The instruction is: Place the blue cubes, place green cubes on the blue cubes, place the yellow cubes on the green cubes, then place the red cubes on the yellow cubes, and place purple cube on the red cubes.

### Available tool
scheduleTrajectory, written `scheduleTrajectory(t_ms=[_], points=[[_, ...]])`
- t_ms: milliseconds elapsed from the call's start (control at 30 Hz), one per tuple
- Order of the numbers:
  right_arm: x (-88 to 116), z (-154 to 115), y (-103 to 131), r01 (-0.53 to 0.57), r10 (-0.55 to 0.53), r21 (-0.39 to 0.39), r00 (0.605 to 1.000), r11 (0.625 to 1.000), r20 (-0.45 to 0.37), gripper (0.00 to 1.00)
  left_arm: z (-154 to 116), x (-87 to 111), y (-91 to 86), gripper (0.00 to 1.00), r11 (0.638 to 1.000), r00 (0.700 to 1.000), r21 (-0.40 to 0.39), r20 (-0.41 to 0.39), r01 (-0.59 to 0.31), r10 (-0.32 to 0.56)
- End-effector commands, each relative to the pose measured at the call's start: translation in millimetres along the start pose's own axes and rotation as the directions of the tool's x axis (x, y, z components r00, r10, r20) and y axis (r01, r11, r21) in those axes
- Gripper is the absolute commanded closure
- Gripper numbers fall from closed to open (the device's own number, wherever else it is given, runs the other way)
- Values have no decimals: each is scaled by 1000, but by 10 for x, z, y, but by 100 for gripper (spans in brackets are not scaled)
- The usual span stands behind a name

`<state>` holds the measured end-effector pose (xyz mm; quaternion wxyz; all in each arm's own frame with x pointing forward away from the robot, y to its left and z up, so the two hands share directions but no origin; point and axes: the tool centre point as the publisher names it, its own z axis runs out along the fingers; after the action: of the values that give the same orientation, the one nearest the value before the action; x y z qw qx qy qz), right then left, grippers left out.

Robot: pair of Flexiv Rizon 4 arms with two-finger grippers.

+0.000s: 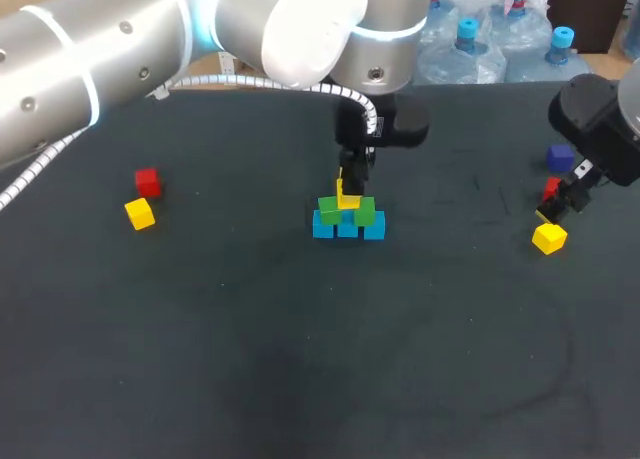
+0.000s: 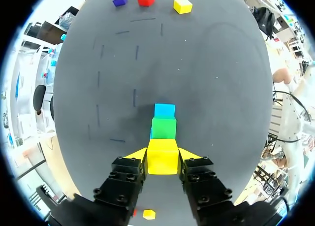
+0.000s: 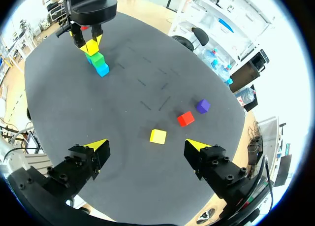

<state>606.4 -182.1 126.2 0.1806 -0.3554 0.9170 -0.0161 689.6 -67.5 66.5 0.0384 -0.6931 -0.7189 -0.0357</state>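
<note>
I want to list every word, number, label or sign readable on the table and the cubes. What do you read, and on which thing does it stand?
No text can be read.
The stack, the yellow cube in the left hand and the loose cubes: plain coloured faces, no print.
The table: only short dark strokes, not letters or numbers.

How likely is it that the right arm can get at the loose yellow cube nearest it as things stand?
Probably yes. The right gripper is open and empty, and the yellow cube lies just ahead of it, touching nothing; the red cube sits apart, farther on.
</note>
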Motion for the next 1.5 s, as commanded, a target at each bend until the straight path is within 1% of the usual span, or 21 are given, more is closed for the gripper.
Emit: scheduleTrajectory(t_ms=[33,433,1500], points=[[8,6,6,-2,2,4,1000,1000,3,0,-6,-9,17,100,1000,1000,1,-3,1,-1],[8,6,6,-2,2,4,1000,1000,3,0,65,-14,22,100,1000,1000,13,-12,5,-5],[8,6,6,-2,2,4,1000,1000,3,0,90,-12,36,100,1000,1000,14,-17,3,-3]])
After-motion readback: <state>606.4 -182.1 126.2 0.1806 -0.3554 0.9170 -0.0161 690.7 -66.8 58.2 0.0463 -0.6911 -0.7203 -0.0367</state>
